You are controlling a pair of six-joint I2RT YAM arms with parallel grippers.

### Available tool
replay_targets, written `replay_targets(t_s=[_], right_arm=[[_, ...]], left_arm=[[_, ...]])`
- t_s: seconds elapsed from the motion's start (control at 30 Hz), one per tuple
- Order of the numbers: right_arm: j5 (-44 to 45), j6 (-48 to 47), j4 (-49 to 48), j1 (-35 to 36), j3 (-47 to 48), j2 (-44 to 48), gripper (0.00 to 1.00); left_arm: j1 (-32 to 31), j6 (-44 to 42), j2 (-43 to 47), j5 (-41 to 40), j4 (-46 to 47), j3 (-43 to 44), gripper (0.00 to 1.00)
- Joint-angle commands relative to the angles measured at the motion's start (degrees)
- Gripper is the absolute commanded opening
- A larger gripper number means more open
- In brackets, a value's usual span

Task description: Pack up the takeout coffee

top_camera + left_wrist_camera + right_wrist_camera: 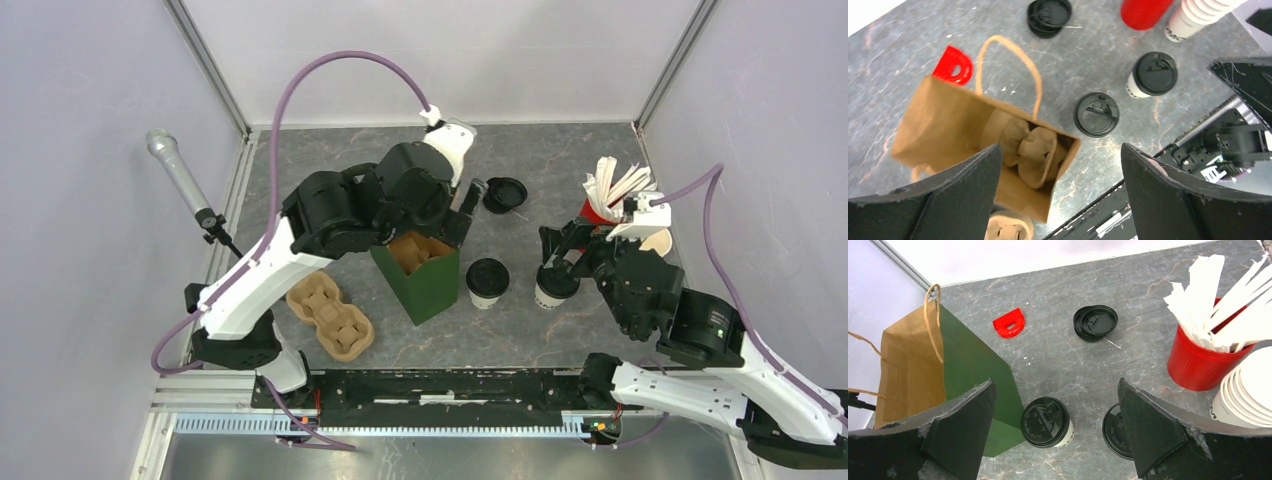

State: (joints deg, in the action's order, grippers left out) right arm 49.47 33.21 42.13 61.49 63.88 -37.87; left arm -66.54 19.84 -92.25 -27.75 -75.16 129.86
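Cream cups (487,283), black-lidded, apparently upright.

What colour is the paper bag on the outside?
The paper bag is dark green outside, brown inside; the right wrist view shows it best.

The grey marbled desk (560,160) carries an upright green paper bag (425,285) with a pulp cup carrier (330,315) just left of it. Right of the bag stand a lidded coffee cup (487,283) and a second lidded cup (556,287). Farther back are a stack of black lids (504,194), a red cup (597,212) of white sticks, a stack of cream cups (657,240) and a small red plastic piece (1009,323).
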Motion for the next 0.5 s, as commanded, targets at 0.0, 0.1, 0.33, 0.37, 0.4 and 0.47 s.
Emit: replay_targets(t_s=[0.0, 0.1, 0.33, 0.37, 0.4, 0.47], right_arm=[[4.4, 2.33, 2.75, 0.04, 3.54, 2.06, 0.97], [7.48, 3.93, 5.04, 0.06, 5.21, 2.98, 0.97], [10.94, 3.92, 6.24, 0.03, 7.02, 5.6, 0.97], [10.94, 4.24, 6.8, 0.05, 7.29, 5.84, 0.97], [11.03, 4.63, 7.68, -0.01, 7.63, 6.1, 0.97], [11.0, 5.19, 9.25, 0.0, 8.22, 6.47, 0.97]], left_arm=[[-1.04, -6.92, -3.7, 9.02, 6.49, 0.29, 0.93], [-1.08, -9.91, -7.19, 13.14, 8.54, -1.0, 0.93], [-0.98, -16.82, -15.02, 14.23, 11.43, -6.0, 0.96], [-0.95, -17.46, -16.35, 14.28, 11.43, -6.27, 0.97], [-0.93, -18.08, -17.52, 14.47, 11.35, -6.1, 0.97], [-0.88, -19.09, -20.25, 15.38, 10.78, -5.06, 0.99]])
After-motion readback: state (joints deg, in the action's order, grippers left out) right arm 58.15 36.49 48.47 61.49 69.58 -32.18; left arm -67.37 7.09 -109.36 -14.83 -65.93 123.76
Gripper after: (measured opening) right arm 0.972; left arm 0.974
